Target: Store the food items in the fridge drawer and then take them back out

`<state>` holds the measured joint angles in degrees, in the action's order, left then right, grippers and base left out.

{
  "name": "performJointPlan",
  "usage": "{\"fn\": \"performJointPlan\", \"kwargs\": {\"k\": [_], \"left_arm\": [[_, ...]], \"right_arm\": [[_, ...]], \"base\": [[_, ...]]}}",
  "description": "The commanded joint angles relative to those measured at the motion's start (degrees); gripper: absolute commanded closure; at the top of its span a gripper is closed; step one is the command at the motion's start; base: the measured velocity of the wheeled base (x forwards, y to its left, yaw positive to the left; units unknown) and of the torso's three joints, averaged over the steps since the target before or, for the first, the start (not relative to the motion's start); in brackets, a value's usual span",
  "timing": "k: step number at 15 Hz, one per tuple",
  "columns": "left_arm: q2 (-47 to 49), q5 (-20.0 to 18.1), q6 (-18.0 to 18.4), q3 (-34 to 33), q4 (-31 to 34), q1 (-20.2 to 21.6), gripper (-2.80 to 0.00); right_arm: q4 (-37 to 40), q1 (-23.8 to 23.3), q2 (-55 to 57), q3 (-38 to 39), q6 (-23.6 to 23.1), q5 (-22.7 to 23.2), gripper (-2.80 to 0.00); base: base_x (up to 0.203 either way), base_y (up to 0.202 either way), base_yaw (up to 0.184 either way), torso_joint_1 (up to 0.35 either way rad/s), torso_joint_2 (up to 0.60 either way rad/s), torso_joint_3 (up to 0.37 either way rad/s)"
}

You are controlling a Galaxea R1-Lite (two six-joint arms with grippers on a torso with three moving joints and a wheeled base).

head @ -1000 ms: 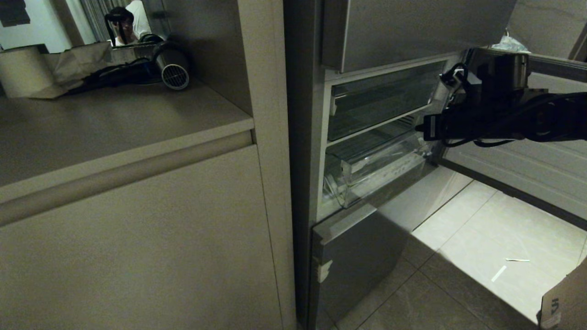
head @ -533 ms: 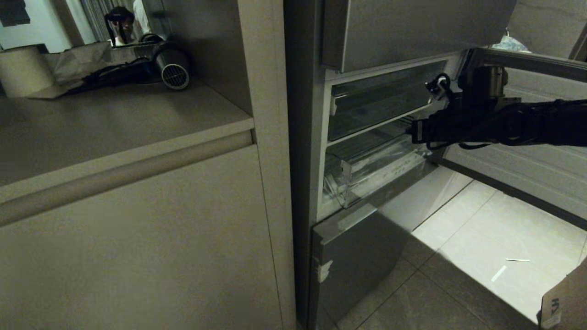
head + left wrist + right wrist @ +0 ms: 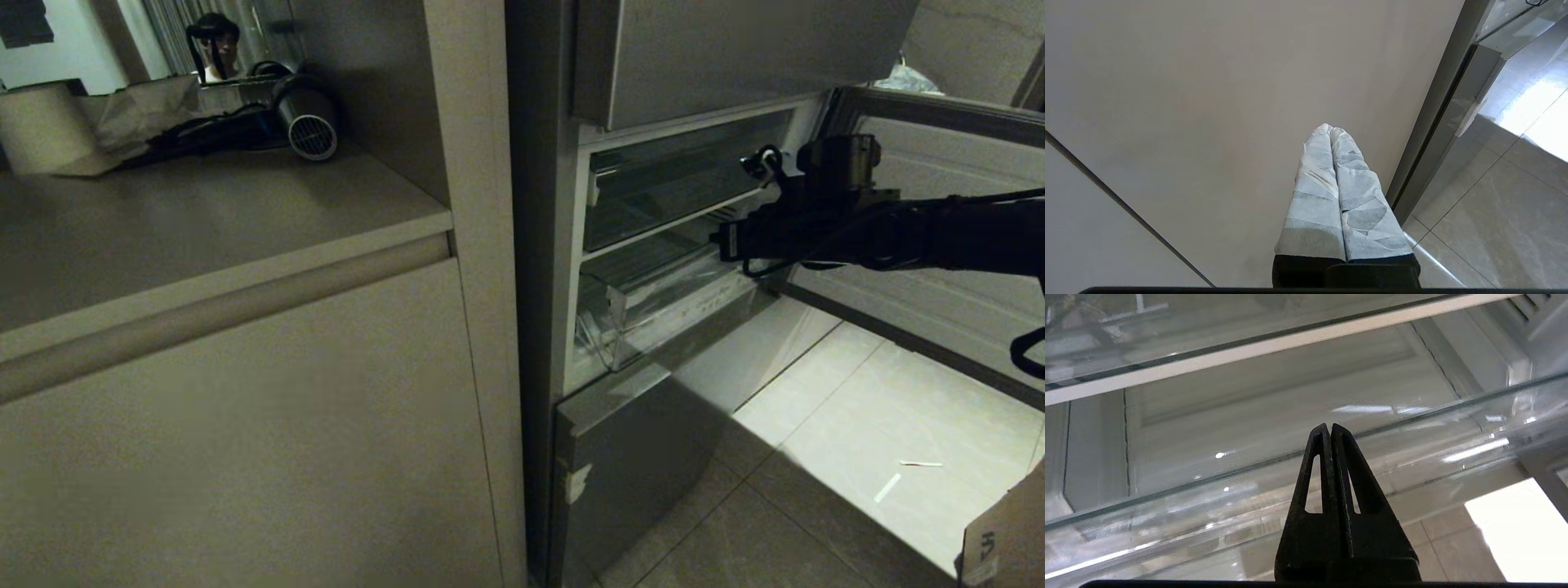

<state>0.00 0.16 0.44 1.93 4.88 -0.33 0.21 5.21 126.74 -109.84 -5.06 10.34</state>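
A: What has changed at the fridge over the last second?

B: The right arm has come down and pushed further toward the fridge. A second ago its wrist sat up by the top edge of the open door; now the right gripper (image 3: 722, 241) is lower, in front of the gap between the upper clear compartment (image 3: 669, 184) and the fridge drawer (image 3: 653, 306).

A: Fingers wide or narrow?

B: Pressed together, tips touching, with nothing between them. In the right wrist view the black fingers (image 3: 1327, 465) point at the drawer's clear front lip (image 3: 1290, 486), just short of it.

A: And the drawer itself?

B: Pulled partly out below the upper compartment, same place as before. I can't make out any potato or pepper in it.

A: The other arm?

B: The left gripper (image 3: 1331, 130) hangs parked beside the beige cabinet front (image 3: 1208, 102), its cloth-wrapped fingers closed against each other, empty. The hair dryer (image 3: 302, 122) on the counter (image 3: 204, 220) hasn't shifted.
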Motion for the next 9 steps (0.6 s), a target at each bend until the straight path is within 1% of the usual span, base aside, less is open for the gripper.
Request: {"fn": "performJointPlan", "kwargs": {"k": [1, 9], "left_arm": [[0.09, 0.02, 0.0, 0.01, 0.05, -0.02, 0.0], [0.09, 0.02, 0.0, 0.01, 0.05, -0.02, 0.0]], "right_arm": [[0.71, -0.11, 0.97, -0.03, -0.21, 0.12, 0.0], [9.09, -1.52, -3.32, 0.05, -0.39, -0.13, 0.0]], "base": [[0.0, 0.0, 0.0, 0.0, 0.0, 0.0], [0.0, 0.0, 0.0, 0.0, 0.0, 0.0]]}}
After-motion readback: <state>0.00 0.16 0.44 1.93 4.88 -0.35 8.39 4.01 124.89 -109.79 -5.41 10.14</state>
